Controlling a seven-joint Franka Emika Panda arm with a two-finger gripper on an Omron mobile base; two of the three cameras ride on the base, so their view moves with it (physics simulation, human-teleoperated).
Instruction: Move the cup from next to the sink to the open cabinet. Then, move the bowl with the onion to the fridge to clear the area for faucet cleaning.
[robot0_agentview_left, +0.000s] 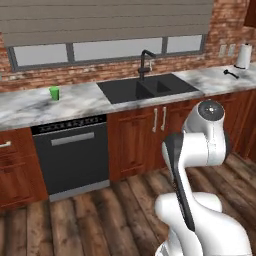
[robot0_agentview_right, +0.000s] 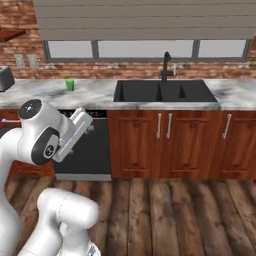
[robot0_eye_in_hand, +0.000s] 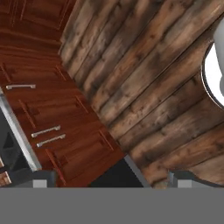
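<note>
The small green cup (robot0_agentview_left: 54, 93) (robot0_agentview_right: 70, 84) stands upright on the marble counter, well to the left of the black double-basin sink (robot0_agentview_left: 147, 89) (robot0_agentview_right: 165, 91). Behind the sink rises the slim black faucet (robot0_agentview_left: 145, 62) (robot0_agentview_right: 166, 67). My arm is folded low in front of the counter, far from the cup. In the hand view my gripper (robot0_eye_in_hand: 113, 178) is open, its fingertips (robot0_eye_in_hand: 43, 178) wide apart with nothing between them, aimed down at the wooden floor (robot0_eye_in_hand: 153, 78). The bowl, the onion and the fridge are out of view.
A dark dishwasher (robot0_agentview_left: 72, 155) (robot0_agentview_right: 85, 150) sits under the counter below the cup. Reddish-brown base cabinet doors (robot0_agentview_left: 150, 135) (robot0_agentview_right: 185, 140) (robot0_eye_in_hand: 52, 109) with silver handles run under the sink. A paper towel roll (robot0_agentview_left: 243, 56) stands at the counter's right end, a toaster (robot0_agentview_right: 5, 77) at the left.
</note>
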